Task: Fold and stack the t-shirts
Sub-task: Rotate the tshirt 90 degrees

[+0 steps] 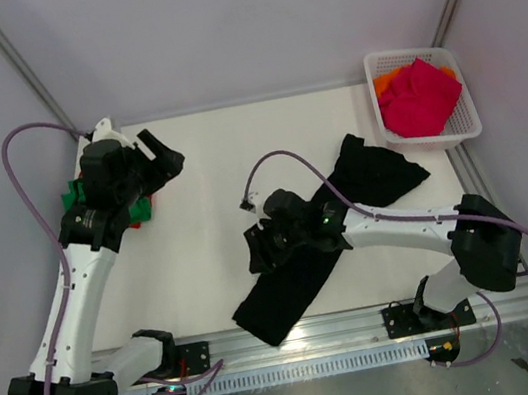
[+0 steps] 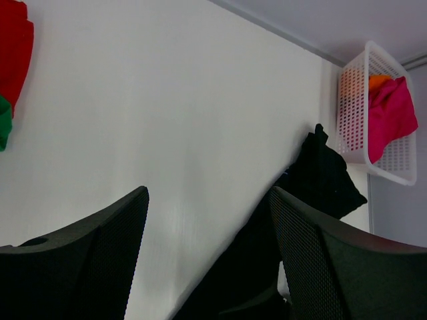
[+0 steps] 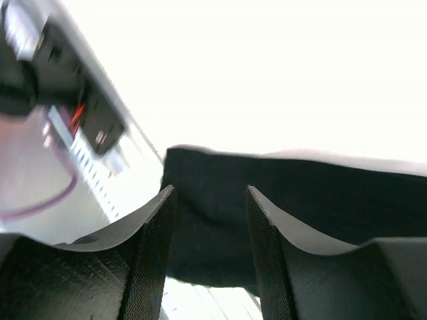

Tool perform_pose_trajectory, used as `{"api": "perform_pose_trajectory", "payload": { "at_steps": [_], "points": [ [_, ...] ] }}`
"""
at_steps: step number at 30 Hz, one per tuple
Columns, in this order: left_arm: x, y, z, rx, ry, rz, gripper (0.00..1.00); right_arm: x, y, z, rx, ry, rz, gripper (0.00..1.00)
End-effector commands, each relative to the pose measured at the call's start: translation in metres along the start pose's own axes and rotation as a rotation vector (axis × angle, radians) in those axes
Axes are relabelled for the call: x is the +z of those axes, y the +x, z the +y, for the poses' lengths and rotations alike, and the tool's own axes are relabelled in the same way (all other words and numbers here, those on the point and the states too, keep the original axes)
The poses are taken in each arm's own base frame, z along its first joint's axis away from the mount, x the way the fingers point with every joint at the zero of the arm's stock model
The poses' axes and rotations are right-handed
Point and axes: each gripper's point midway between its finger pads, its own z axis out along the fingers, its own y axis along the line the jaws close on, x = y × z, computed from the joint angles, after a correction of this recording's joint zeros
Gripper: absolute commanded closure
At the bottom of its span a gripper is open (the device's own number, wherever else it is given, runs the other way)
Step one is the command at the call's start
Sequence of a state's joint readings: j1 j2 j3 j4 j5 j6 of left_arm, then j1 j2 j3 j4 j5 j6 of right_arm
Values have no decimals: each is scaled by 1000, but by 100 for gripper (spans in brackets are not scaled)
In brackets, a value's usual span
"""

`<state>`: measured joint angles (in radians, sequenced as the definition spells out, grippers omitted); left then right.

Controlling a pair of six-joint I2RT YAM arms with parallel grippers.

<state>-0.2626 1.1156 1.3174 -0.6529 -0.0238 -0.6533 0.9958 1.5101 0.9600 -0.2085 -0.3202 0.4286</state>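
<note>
Low over the table, the right gripper (image 3: 208,200) stood with jaws apart over the black t-shirt (image 3: 300,200), which lay rumpled diagonally across the worktop (image 1: 210,237), its lower end by the near edge. Closing there might catch only one layer, or a pull might drag the cloth off that edge. Its arm reached low and leftward from its base. The left gripper (image 2: 208,200), likewise apart and empty, hung raised at far left, near the red t-shirt (image 2: 13,47) and green t-shirt (image 2: 3,123).
</note>
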Motion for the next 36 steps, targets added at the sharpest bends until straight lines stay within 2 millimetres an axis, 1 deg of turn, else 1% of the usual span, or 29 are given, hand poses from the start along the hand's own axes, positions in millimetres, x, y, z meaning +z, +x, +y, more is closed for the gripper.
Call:
{"api": "perform_pose_trajectory", "payload": {
  "at_steps": [1, 2, 3, 4, 5, 6, 7, 8, 9, 10, 11, 12, 14, 15, 16, 17, 18, 19, 21, 22, 24, 25, 26, 28, 30, 35, 36],
  "points": [
    [9, 2, -11, -23, 64, 0, 24, -30, -47, -14, 21, 191, -203, 49],
    [10, 2, -12, -32, 68, -2, 24, -38, -57, -28, 43, 277, -259, 49],
    [11, 5, -11, -36, 68, 4, 24, -55, -66, -63, 78, 496, -341, 49],
    [12, 9, -9, -39, 68, 11, 24, -69, -75, -77, 112, 595, -393, 49],
    [11, 9, -10, -41, 72, 9, 24, -80, -78, -93, 162, 689, -433, 49],
    [12, 11, -8, -42, 69, 12, 24, -102, -75, -119, 178, 863, -464, 49],
    [11, 13, -7, -39, 64, 16, 24, -116, -84, -126, 203, 926, -501, 49],
    [10, 13, -7, -36, 65, 15, 24, -126, -85, -144, 263, 1005, -523, 49],
    [9, 13, -5, -32, 60, 13, 24, -143, -80, -161, 284, 1106, -518, 49],
    [7, 13, -4, -29, 57, 13, 24, -152, -82, -170, 321, 1149, -533, 49],
    [6, 13, -3, -26, 53, 11, 24, -161, -80, -182, 362, 1190, -539, 49],
    [3, 13, -2, -23, 51, 12, 24, -173, -74, -206, 442, 1251, -543, 49],
    [0, 13, 0, -21, 44, 5, 24, -179, -64, -228, 505, 1291, -527, 49],
    [-4, 12, -1, -20, 48, -1, 24, -184, -63, -245, 531, 1315, -529, 49],
    [-5, 15, 1, -18, 47, 1, 24, -182, -59, -253, 539, 1324, -513, 49],
    [-7, 14, 2, -15, 44, -3, 24, -180, -59, -257, 548, 1324, -510, 49],
    [-10, 14, 2, -14, 45, -8, 24, -177, -56, -267, 538, 1345, -475, 49],
    [-11, 16, 4, -9, 41, -1, 24, -175, -58, -270, 537, 1349, -468, 49],
    [-14, 16, 4, -6, 41, 1, 24, -173, -56, -278, 545, 1373, -437, 49],
    [-16, 16, 4, -6, 41, -1, 24, -170, -53, -287, 566, 1391, -417, 49],
    [-20, 16, 4, -1, 42, -1, 24, -168, -43, -296, 602, 1416, -379, 49],
    [-24, 15, 4, 0, 47, -8, 24, -168, -38, -305, 642, 1435, -374, 49],
    [-26, 15, 7, 7, 33, -12, 24, -168, -33, -308, 659, 1447, -359, 49],
    [-30, 12, 12, 16, 10, -30, 24, -171, -27, -315, 699, 1469, -358, 49],
    [-37, 12, 14, 30, 7, -38, 24, -178, -23, -325, 750, 1494, -374, 49],
    [-39, 16, 19, 43, -13, -27, 24, -197, -34, -344, 810, 1481, -421, 49],
    [-39, 17, 20, 41, -15, -23, 24, -203, -35, -351, 842, 1472, -430, 49]
  ]
}}
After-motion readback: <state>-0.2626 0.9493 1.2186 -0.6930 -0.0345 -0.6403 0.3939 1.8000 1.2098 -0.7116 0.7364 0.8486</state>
